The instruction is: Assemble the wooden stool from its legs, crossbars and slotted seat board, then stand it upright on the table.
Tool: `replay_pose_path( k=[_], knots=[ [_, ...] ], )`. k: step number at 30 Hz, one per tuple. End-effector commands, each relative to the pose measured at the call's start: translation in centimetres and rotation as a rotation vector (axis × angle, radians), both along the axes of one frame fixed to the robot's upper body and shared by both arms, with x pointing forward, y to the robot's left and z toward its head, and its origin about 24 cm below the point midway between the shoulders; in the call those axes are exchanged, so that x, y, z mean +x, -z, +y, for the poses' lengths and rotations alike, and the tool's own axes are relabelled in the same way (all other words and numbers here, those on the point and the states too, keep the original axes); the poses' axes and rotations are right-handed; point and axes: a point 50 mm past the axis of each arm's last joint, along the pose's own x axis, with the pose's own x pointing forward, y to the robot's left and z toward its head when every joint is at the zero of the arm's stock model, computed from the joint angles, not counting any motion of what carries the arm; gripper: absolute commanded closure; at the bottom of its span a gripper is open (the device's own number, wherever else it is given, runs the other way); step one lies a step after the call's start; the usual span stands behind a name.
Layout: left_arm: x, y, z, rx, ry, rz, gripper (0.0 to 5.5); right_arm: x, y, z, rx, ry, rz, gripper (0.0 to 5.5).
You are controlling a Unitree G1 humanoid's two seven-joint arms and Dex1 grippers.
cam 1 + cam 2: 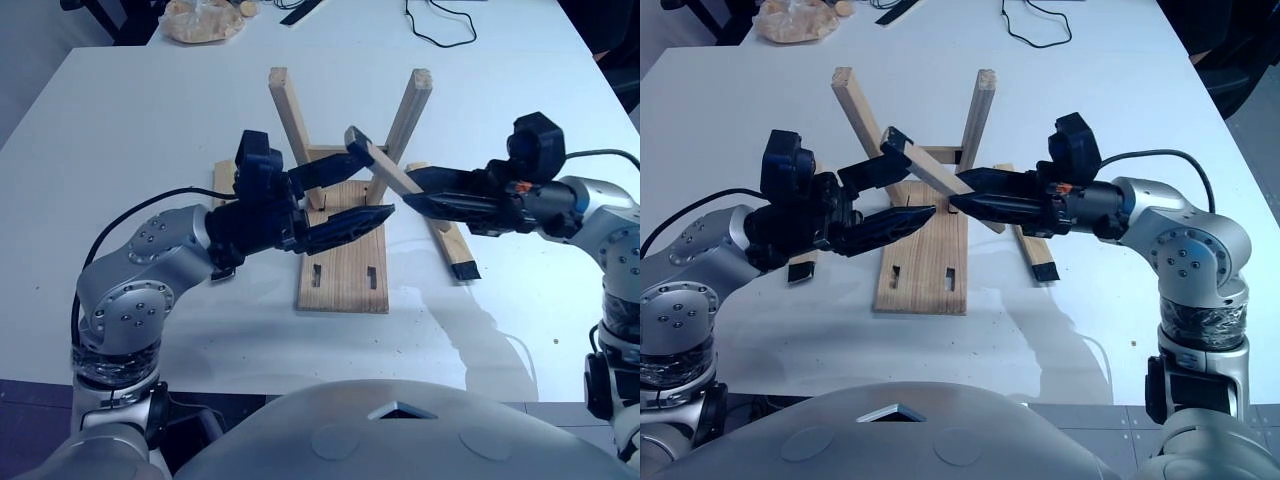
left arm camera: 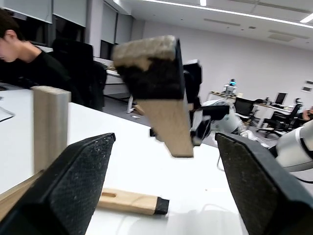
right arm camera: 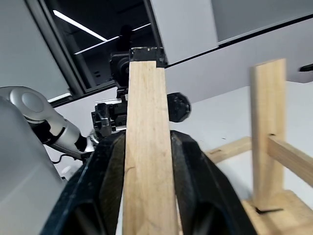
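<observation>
The slotted seat board (image 1: 345,262) lies flat mid-table with two legs (image 1: 290,110) (image 1: 410,105) standing up from its far end, joined by a crossbar (image 1: 335,153). My right gripper (image 1: 402,196) is shut on a loose crossbar, held slanted above the board with its black-capped end (image 2: 149,73) towards my left arm. My left gripper (image 1: 372,182) is open, its fingers (image 2: 73,186) on either side of that capped end without touching it. In the right wrist view the held crossbar (image 3: 146,161) runs between the pads, with a standing leg (image 3: 268,127) behind.
A third leg (image 1: 452,245) with a black cap lies on the table right of the board. Another wooden piece (image 1: 224,178) lies left of the board, partly behind my left arm. A bag (image 1: 205,20) and a black cable (image 1: 440,35) sit at the far edge.
</observation>
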Motion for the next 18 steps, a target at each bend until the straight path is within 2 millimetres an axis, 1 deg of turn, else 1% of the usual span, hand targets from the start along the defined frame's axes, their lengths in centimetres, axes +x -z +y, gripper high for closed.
replay_pose_path(
  k=[1,6,13,15,18],
  knots=[
    [0.1,-0.6,-0.3,-0.029,0.038,0.006,2.01,0.1,0.2,1.2,-0.006,-0.023,-0.02,4.2],
    [-0.2,-1.1,-0.3,-0.063,0.074,0.001,2.89,0.5,0.9,1.7,-0.009,-0.013,-0.012,4.2],
    [-0.2,-0.5,-0.3,-0.033,0.07,-0.003,3.85,0.7,1.0,2.0,0.017,-0.009,-0.007,4.2],
    [-0.3,-0.3,-0.2,-0.016,0.069,-0.008,4.09,0.7,0.9,1.9,0.022,-0.009,-0.005,4.2],
    [-0.2,0.0,-0.1,0.013,0.065,-0.015,4.12,0.7,0.9,1.9,0.026,-0.01,-0.006,4.2]
  ],
)
